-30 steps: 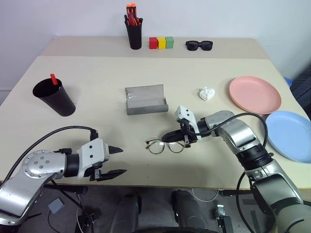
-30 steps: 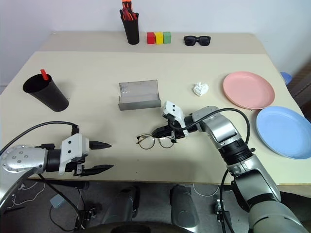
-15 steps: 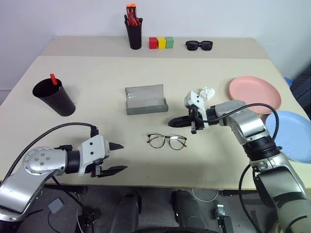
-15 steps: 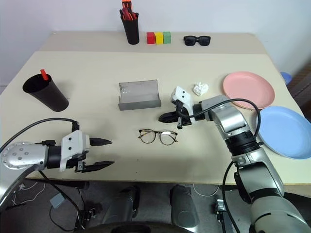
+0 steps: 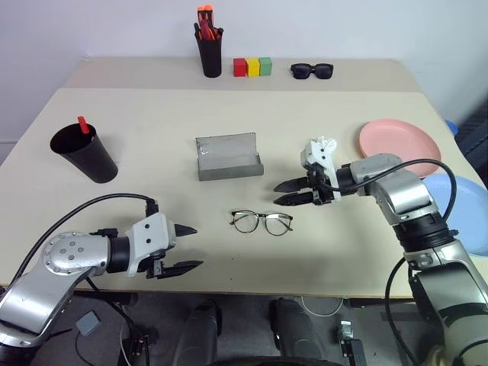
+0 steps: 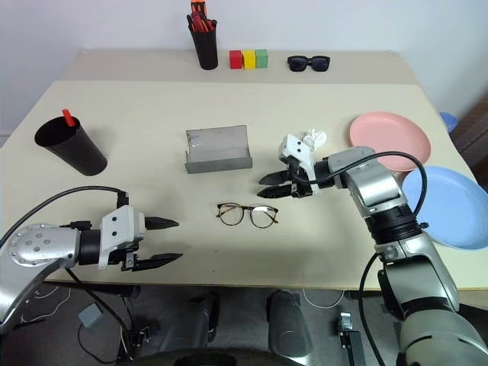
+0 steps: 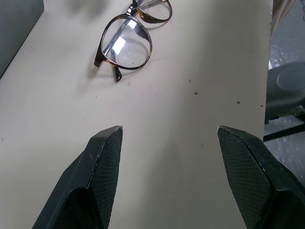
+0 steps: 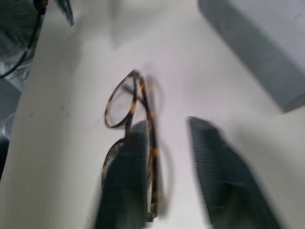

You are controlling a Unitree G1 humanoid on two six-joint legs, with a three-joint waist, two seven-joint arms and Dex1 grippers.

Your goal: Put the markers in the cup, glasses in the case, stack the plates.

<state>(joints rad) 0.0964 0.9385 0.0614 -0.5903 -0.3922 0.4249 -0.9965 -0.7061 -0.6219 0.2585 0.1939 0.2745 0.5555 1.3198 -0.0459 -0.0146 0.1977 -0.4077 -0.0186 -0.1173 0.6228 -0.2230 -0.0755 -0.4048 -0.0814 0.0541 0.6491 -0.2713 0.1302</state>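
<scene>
**Tabletop inventory: eyeglasses loose, both hands empty**

- Thin dark wire-rimmed eyeglasses (image 5: 261, 222), clear rounded lenses: lying flat on the beige tabletop (image 5: 152, 137) near its front edge, held by nothing, apart from both hands.
- Grey oblong hard-shell glasses case (image 5: 228, 156): open, silvery lining showing, just behind the eyeglasses; nothing inside.
- Right hand (image 5: 293, 192): hovering between the case and the eyeglasses, to their right, pointing toward the robot's left. Fingers parted, gripping nothing.
- Left hand (image 5: 185, 247): over the front edge of the tabletop, to the left of the eyeglasses. Fingers spread wide, released, gripping nothing.
- Wide tapered black plastic cup (image 5: 84, 153): standing upright at the left of the tabletop, a slim red marker (image 5: 82, 124) poking out of its mouth. I cannot tell whether another marker is inside.
- Salmon pink round plastic plate (image 5: 399, 148): flat at the right side.
- Light blue round plastic plate (image 6: 448, 206): flat, just in front of the pink one, not stacked.
- Small crumpled white scrap (image 6: 314, 138): beside the pink plate, just behind the right hand's wrist.
- Along the back edge: a narrow black pen holder (image 5: 210, 55) with orange-capped pens, a row of red, yellow and green blocks (image 5: 253, 67), chunky black sunglasses (image 5: 312, 71).
</scene>
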